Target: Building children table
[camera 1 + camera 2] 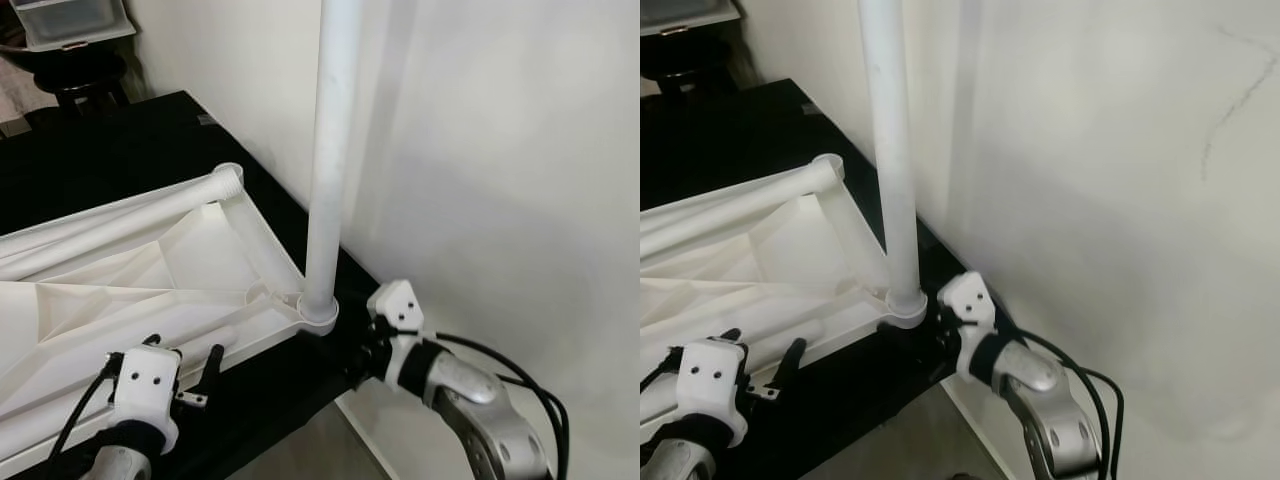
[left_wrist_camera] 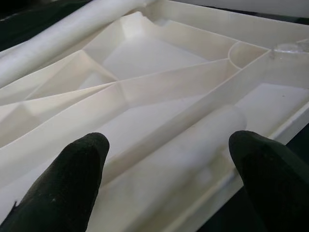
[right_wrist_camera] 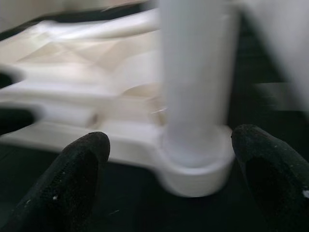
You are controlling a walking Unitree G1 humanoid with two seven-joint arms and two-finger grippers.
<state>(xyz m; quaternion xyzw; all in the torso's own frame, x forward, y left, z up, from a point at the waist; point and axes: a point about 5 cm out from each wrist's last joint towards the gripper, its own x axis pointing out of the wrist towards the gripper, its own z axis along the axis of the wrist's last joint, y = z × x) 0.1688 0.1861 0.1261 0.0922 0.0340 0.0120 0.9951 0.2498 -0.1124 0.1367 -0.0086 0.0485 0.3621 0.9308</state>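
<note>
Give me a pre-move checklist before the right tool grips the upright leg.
1. Upright leg seated in the tabletop's corner socket: ok.
2. Right tool open, fingers either side of the leg base: ok.
3. Left tool open over a loose leg lying in the tabletop: ok.
4. Leg fully tightened: cannot tell.
5. Tabletop lying flat on the black surface: ok.

Upright table leg [image 1: 332,150] cut off above; blurred tabletop underside [image 3: 72,82] in right wrist view.
</note>
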